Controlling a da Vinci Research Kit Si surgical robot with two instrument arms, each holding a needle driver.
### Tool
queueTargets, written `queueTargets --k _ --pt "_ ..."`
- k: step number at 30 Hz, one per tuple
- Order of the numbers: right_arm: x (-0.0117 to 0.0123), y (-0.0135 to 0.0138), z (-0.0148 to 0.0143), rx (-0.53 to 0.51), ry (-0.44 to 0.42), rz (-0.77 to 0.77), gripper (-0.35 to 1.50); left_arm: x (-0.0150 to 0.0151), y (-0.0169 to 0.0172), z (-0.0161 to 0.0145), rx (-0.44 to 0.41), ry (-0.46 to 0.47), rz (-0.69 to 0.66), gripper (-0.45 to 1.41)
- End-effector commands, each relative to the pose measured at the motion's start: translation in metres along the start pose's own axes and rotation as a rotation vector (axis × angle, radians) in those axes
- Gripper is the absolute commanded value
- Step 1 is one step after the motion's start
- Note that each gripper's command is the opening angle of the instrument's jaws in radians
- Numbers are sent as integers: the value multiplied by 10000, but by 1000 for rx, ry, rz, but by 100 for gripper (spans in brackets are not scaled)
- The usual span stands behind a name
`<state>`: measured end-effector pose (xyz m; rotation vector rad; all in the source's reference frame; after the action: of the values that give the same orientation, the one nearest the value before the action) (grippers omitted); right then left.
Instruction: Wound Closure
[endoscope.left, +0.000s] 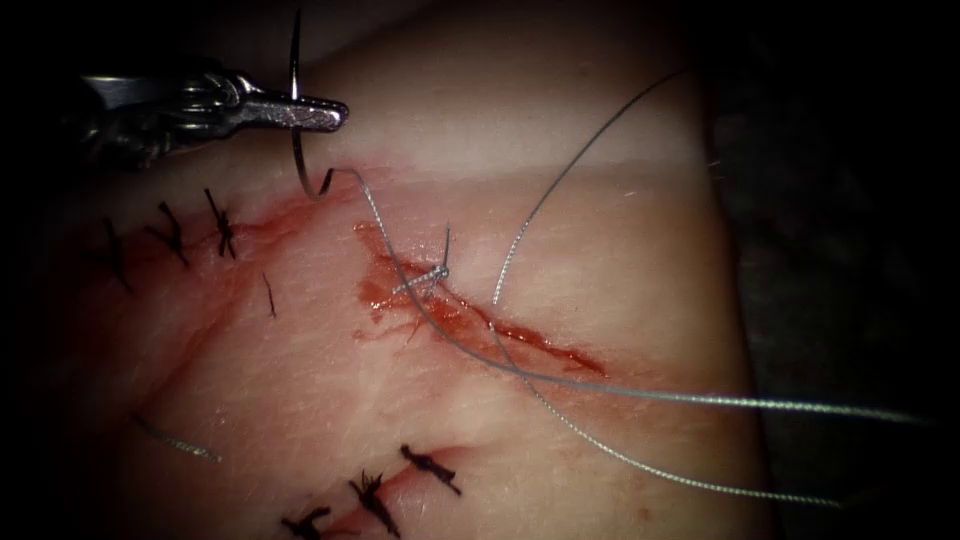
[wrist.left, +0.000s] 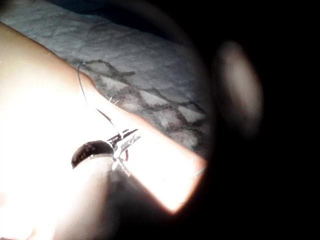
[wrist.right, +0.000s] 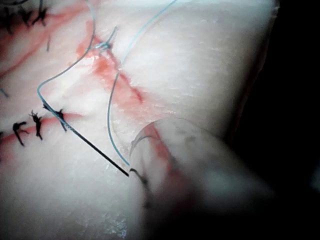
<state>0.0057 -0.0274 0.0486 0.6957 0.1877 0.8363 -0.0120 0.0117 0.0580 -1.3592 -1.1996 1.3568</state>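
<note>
1. Needle (endoscope.left: 296, 110) sits at the upper left in the endoscope view, up off the tissue (endoscope.left: 620, 250), curve standing nearly vertical, not in the tissue.
2. Your left tool (endoscope.left: 325, 115) comes in from the left edge, jaws clamped on the needle about mid-curve; one end sticks up above the jaws, the hooked end hangs below them, just over the surface.
3. Thread (endoscope.left: 375, 215) leaves the needle's lower end and runs down and right past a knot (endoscope.left: 438, 270) on the cut (endoscope.left: 500, 325) and off to the right.
4. Old dark stitches (endoscope.left: 220, 225) lie left of the cut; more sit along the bottom edge; a loose cut end of thread (endoscope.left: 175, 440) lies at lower left.
5. Red fluid (endoscope.left: 400, 290) smears the tissue along the cut, around the knot and to its right.
6. Past the knot, two thread strands run off toward the right and lower right; another strand arcs to the upper right.
7. Your right tool (wrist.right: 150, 175) shows close up in the right wrist view, thread (wrist.right: 112, 120) running to its tip; can't tell its jaws or whether it holds that thread.
</note>
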Motion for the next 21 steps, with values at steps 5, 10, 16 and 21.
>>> queueTargets --k 5,10,16,21 --pt "52 -18 4 28 146 -155 116 -3 11 15 -56 -44 -11 -45" --pt "89 -22 30 28 185 -124 109 9 40 19 -145 -37 -35 -45" --pt "127 -28 76 30 253 -91 71 -8 77 30 -317 -132 -132 -45" --pt "152 -41 107 93 338 12 74 -43 96 51 -378 -239 -194 -45"
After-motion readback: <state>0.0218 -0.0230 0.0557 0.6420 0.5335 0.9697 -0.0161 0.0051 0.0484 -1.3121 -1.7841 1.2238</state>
